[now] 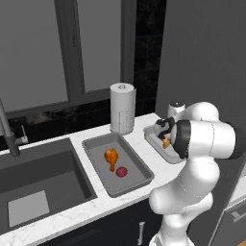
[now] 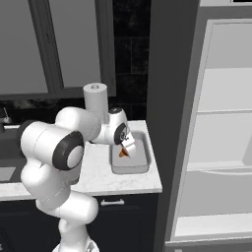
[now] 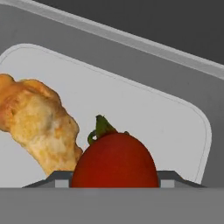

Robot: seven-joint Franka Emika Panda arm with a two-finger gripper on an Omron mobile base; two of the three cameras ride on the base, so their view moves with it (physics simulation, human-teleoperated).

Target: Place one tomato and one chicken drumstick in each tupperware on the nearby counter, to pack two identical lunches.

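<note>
White marbled counter [image 1: 96, 206] over dark navy cabinets, with a dark inset sink [image 1: 38, 178] at its left end and a grey faucet [image 1: 7, 129] behind the basin. Paper-towel roll [image 1: 122, 108], upright, at the back of the counter against the dark wall. Two shallow grey tupperware trays lie on the counter to the right of the sink. Near tupperware [image 1: 98, 146], just beside the sink: holds one chicken drumstick [image 1: 111, 157] and one tomato [image 1: 121, 171], lying close together near the tray's middle. Far tupperware [image 2: 142, 165], at the counter's right end beside the tall grey cabinet panel [image 2: 167, 98]: holds a second chicken drumstick [image 3: 39, 124], golden-brown, lying on the tray floor. Robot gripper [image 2: 125, 147], lowered over the far tupperware, its jaws clamped on a second tomato [image 3: 114, 162], red with a green stem; in the hand view the fruit sits between the two dark finger tips, just beside the drumstick and apparently touching it, over the tray's pale floor. Whether this tomato rests on the tray floor or hangs just above it cannot be told. Open white fridge [image 2: 221, 147] with bare shelves stands to the right of the cabinet panel.
</note>
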